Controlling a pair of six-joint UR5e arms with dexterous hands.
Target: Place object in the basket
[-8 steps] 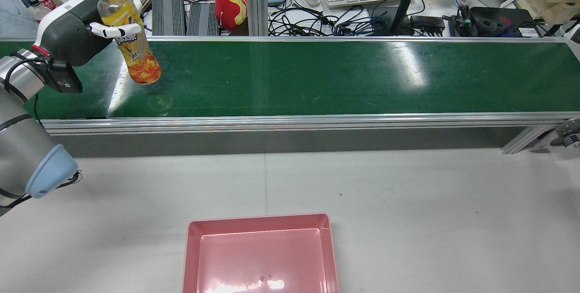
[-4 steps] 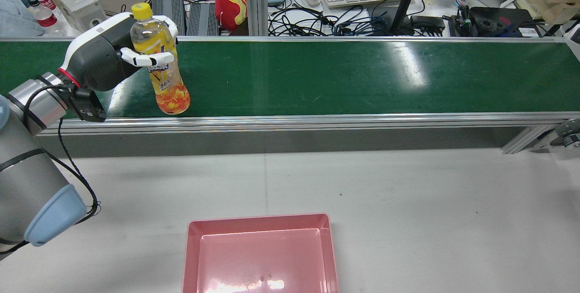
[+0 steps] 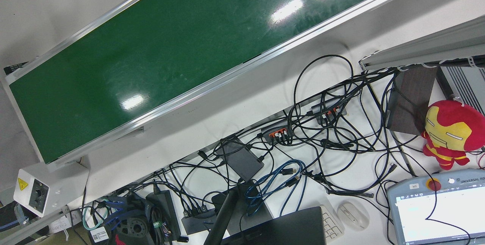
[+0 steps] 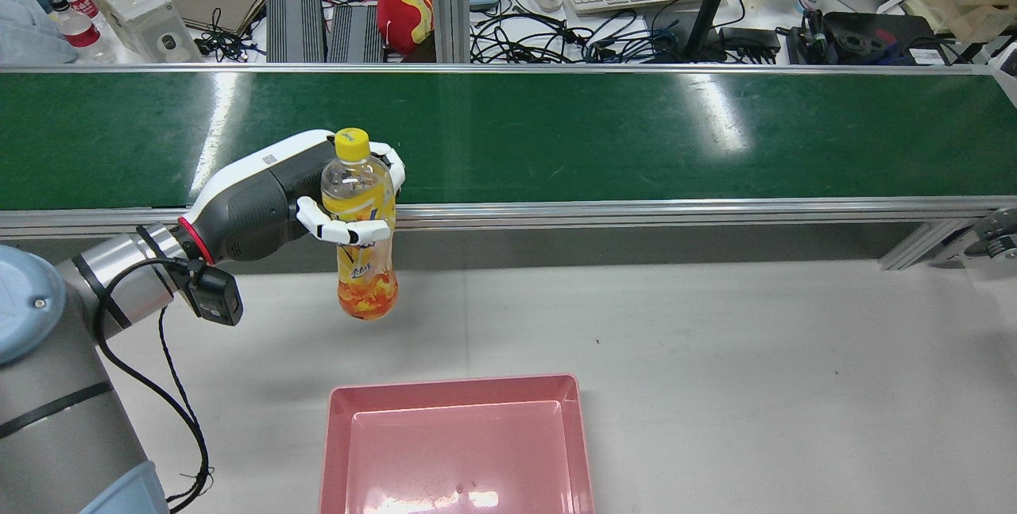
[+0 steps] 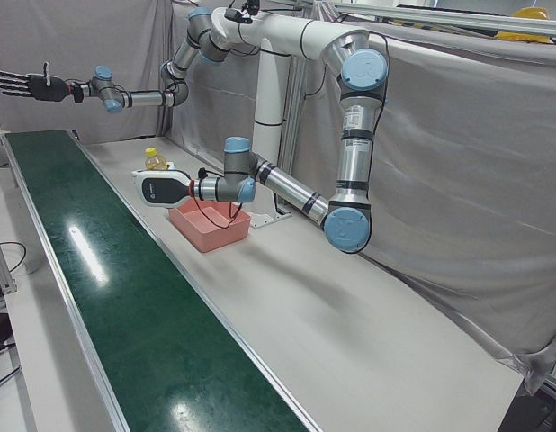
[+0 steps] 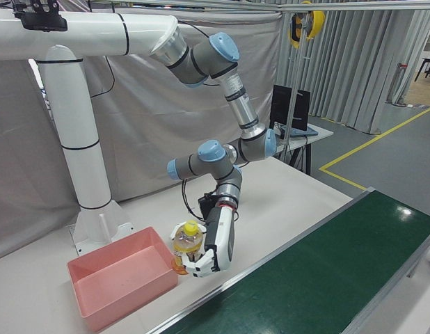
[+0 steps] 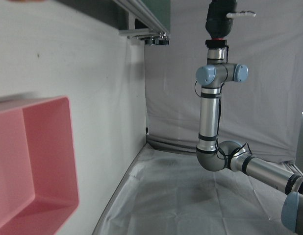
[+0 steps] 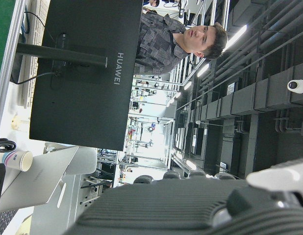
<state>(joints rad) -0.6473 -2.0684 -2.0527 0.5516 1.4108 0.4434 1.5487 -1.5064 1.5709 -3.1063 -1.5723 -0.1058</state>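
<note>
The left hand (image 4: 318, 196), fingers wrapped around the bottle (image 4: 362, 236), is carrying it off the conveyor toward the pink basket (image 4: 457, 442), nearing release; the right hand (image 5: 24, 85) is hanging spread, well away.

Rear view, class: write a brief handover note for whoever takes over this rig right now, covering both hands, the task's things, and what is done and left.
Left hand: shut on the yellow-capped drink bottle, held upright in the air above the white table, off the green conveyor belt.
Right hand: open, raised high, holding nothing.
Pink basket: nothing in it.
Done: bottle picked up.
Left: carry it over the basket and release.
</note>
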